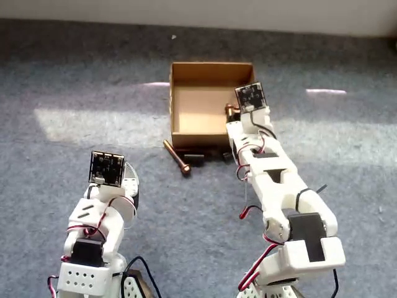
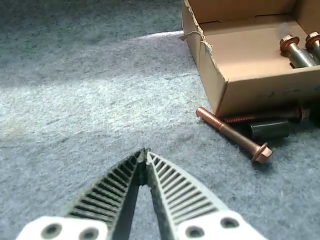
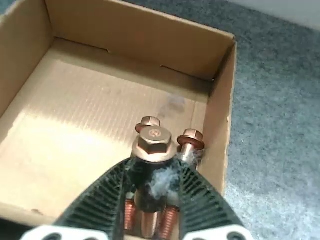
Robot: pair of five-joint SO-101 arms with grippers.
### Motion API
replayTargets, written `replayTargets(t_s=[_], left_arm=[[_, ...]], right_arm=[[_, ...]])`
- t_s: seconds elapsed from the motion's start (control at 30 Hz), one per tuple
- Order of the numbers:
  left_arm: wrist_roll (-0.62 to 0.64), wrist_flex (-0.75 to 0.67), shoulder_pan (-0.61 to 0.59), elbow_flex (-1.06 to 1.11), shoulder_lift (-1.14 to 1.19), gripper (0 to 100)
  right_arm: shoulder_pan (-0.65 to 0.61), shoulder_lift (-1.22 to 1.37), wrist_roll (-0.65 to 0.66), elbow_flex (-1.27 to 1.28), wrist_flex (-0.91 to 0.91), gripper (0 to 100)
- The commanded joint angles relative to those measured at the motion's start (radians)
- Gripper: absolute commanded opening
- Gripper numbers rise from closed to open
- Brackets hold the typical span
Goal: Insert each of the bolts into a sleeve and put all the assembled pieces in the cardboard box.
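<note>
My right gripper is shut on a copper bolt seated in a black sleeve, held head-up over the cardboard box near one wall. Two more bolt heads stand on the box floor just beyond it. In the high view this gripper is inside the box at its front right corner. My left gripper is shut and empty, low over the carpet, well short of a loose copper bolt. A second bolt and a black sleeve lie against the box's front wall.
Grey carpet covers the whole floor. The loose bolt and two black sleeves lie along the box's front side, between the two arms. The left arm sits folded back at the lower left. Open carpet stretches to the left of the box.
</note>
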Motion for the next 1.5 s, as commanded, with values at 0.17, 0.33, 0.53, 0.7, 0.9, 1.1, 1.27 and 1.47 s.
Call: replayTargets(t_s=[0.17,0.33,0.53,0.7,0.9,1.1,1.27,1.47], left_arm=[[-0.014,-0.014,-0.015,0.021,-0.053,1],[-0.015,-0.014,-0.015,0.021,-0.053,1],[-0.017,-0.014,-0.015,0.021,-0.053,1],[-0.018,-0.014,-0.015,0.021,-0.053,1],[-0.018,-0.014,-0.016,0.021,-0.053,1],[-0.018,-0.014,-0.016,0.021,-0.053,1],[-0.018,-0.012,-0.016,0.021,-0.053,1],[-0.018,-0.011,-0.016,0.021,-0.053,1]], right_arm=[[0.01,-0.015,0.002,-0.053,0.021,13.6],[0.008,-0.113,0.002,-0.085,0.2,13.8],[0.004,-0.389,0.0,-0.059,0.404,13.5],[-0.058,-0.544,-0.101,-0.041,0.575,13.5],[-0.216,-0.558,-0.114,-0.05,0.849,13.5],[-0.266,-0.501,-0.115,-0.211,1.11,13.5],[-0.255,-0.278,-0.133,-0.407,1.3,13.5],[-0.252,0.008,-0.454,-0.651,1.409,13.5]])
